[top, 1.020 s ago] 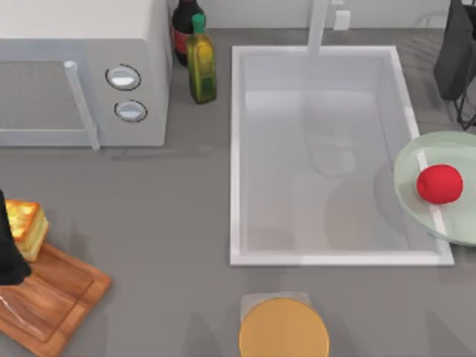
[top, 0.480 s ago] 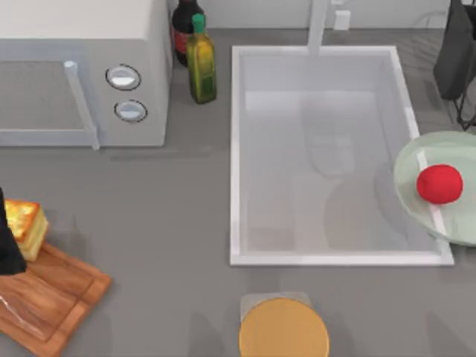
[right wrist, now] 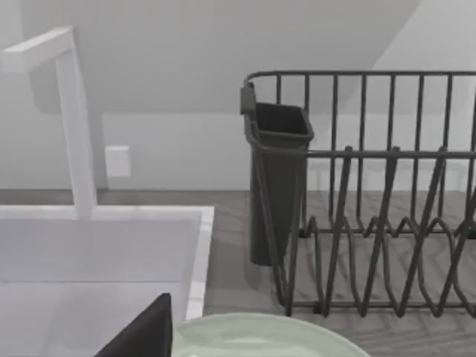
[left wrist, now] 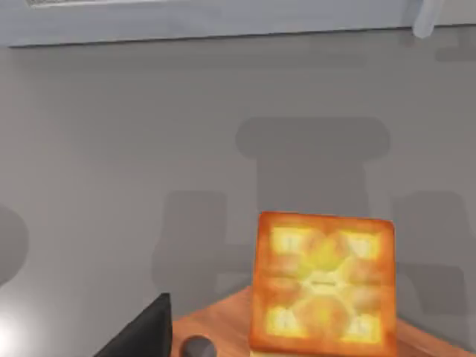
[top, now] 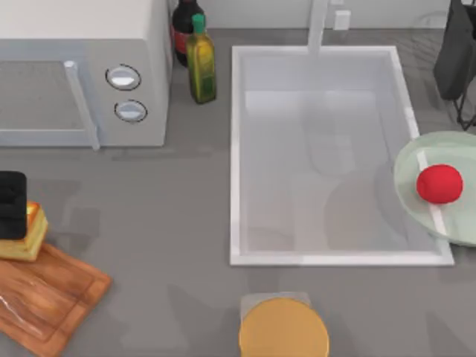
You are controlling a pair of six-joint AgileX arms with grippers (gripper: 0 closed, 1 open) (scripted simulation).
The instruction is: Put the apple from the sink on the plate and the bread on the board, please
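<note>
Your bread (top: 24, 236) sits on the board (top: 46, 297); left gripper (top: 11, 205) above it, grip unclear; apple (top: 439, 184) on the plate (top: 416, 167).

Even, bright light; soft grey shadows on the table (top: 163, 223).

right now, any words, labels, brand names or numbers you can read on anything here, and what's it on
None can be read.
The microwave: two round knobs, no visible markings.
The two bottles: no readable label.
The bread, board, plate, apple and sink: no text.
</note>
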